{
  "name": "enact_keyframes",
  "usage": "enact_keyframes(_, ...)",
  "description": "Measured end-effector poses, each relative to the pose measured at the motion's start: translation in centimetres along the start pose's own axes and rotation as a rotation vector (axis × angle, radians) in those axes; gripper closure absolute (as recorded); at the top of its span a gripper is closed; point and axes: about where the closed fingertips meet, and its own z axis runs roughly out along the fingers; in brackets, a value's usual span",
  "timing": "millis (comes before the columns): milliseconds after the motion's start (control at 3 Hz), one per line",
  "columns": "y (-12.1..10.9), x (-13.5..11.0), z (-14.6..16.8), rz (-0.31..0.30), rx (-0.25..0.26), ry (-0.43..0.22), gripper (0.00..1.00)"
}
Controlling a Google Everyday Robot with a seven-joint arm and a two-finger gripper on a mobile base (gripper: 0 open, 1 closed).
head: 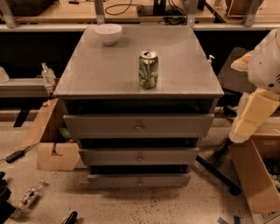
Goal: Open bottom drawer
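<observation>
- Camera view: I see a grey three-drawer cabinet. The bottom drawer, a slim flat grey front with a tiny round centre knob, sits lowest, just above the speckled floor, with a dark gap over it.
- A green drinks can stands upright on the cabinet top, and a white bowl sits near the top's back left corner.
- The robot's white-and-cream arm is at the right edge, well apart from the drawers. The gripper is partly in the frame, its jaws wide open.

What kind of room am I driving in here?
Likely a lab or workshop: workbench with cables behind the grey cabinet, cardboard boxes on the floor. The open claw is partly in view with the arm, right.
</observation>
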Motion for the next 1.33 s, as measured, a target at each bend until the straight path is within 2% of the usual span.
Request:
enact_keyframes(333,2.5,1.1,4.5,0.028,-0.020,-0.092,0.00)
enact_keyframes(667,6.8,4.3,10.6,0.086,-0.048,-0.179,0.00)
enact_keyframes(1000,10.7,7.7,19.3,0.112,-0.094,-0.231,0.00)
enact_keyframes(1333,9.7,9.9,26.7,0.121,-0.053,-0.289,0.00)
